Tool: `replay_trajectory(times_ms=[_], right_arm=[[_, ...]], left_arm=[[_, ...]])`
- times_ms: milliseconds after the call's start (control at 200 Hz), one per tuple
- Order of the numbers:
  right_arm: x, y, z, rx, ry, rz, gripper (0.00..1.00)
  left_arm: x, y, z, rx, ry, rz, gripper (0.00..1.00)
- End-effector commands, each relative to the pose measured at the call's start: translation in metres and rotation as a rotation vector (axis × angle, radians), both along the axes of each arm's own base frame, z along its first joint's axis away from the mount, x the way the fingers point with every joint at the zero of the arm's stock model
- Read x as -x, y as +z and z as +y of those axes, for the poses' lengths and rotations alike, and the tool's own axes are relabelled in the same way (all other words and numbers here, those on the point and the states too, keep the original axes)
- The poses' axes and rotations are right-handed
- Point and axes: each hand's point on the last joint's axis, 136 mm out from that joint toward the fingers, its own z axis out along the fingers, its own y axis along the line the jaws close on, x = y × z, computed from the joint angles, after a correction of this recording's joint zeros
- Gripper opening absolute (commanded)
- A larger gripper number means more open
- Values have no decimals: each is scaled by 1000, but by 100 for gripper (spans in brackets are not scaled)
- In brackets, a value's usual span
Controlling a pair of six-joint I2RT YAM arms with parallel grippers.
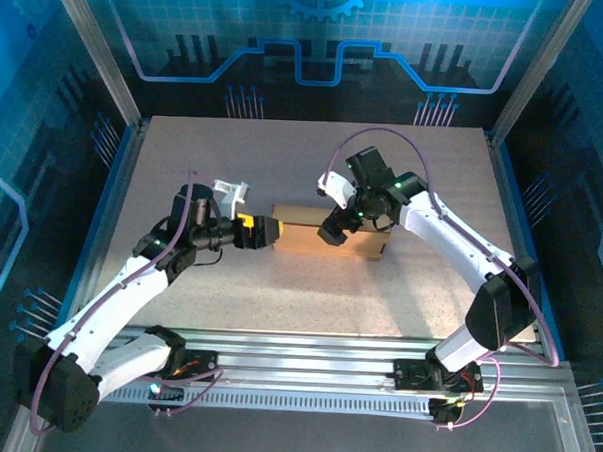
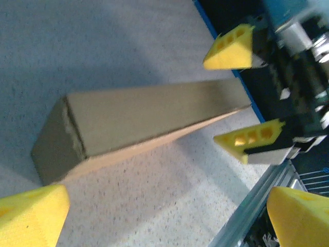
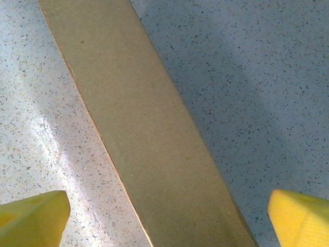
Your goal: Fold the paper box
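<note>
Two pairs of yellow fingers stand spread wide, and neither is clenched on anything. The right gripper (image 3: 167, 221) hangs over the paper box (image 3: 139, 128) with one finger on each side of it, a strip of bare table (image 1: 284, 165) showing between each tip and the cardboard. The left gripper (image 2: 167, 211) is released too, its fingers parted at the box's left end; from the top camera the tips are just beside that end, and I cannot tell whether they touch it. The box lies closed and flat near the middle of the speckled table, long side running left to right, so its inside is hidden. Open surface surrounds it, well apart from the blue side rim (image 1: 118, 178) and the metal rail (image 1: 306, 346) at the near edge.
</note>
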Motion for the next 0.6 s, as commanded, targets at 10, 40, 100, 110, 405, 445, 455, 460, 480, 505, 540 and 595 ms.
replay_trajectory(times_ms=[10,40,100,110,405,445,455,460,480,505,540,595], right_arm=[[-7,2,2,13,-12,-48,100],[-9,2,0,27,-17,-56,100],[-11,2,-3,53,-18,-47,100],[-11,2,-4,54,-18,-43,100],[-5,-15,11,-1,63,-6,100],[-4,-14,13,-3,69,20,100],[-3,-13,14,-7,69,29,100],[-3,-12,14,-12,70,32,100],[-2,-11,17,-25,78,49,100],[-1,-10,19,-43,87,61,100],[-3,-11,22,-57,92,60,100],[-9,-13,23,-62,85,44,100]], left_arm=[[-15,33,-3,-48,-20,-119,99],[-16,35,-2,-54,-21,-115,99],[-17,35,-1,-64,-13,-113,99],[-17,35,-1,-65,-10,-114,99],[-13,23,-7,-22,-44,-127,99],[-12,23,-7,-13,-39,-120,99],[-12,24,-7,-11,-38,-118,99],[-12,25,-7,-8,-39,-116,99],[-10,27,-8,1,-46,-111,99],[-8,29,-9,10,-58,-107,99],[-5,29,-10,12,-67,-100,99],[-2,25,-9,0,-68,-85,99]])
